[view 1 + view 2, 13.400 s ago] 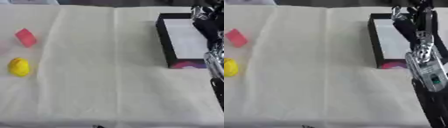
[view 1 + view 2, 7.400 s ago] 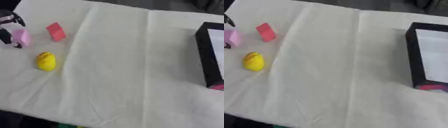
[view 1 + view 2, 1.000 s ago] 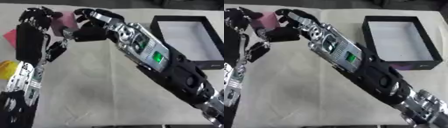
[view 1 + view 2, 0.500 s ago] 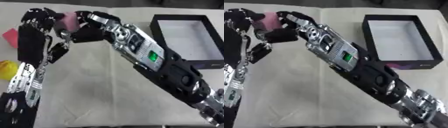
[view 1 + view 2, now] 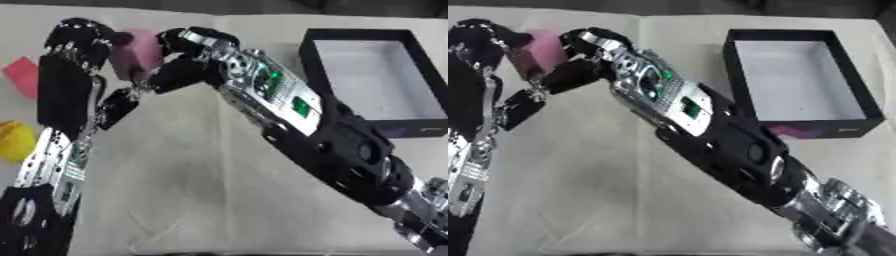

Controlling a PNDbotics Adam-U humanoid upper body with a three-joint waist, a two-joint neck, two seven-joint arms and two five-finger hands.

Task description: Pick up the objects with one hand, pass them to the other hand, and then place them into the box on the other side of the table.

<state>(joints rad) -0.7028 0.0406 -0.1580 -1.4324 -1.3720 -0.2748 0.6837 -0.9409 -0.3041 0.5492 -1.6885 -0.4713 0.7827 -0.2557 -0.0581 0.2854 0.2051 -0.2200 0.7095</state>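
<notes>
Handover mid-air near the worktop's far left corner: left hand (image 5: 83, 42) and right hand (image 5: 188, 55) both curl fingers around the pink block (image 5: 136, 49), held between them above the cloth. Red block (image 5: 21, 75) and yellow object (image 5: 16, 141) lie at the worktop's left edge. Black box (image 5: 372, 75) with white inside sits at the far right edge.
</notes>
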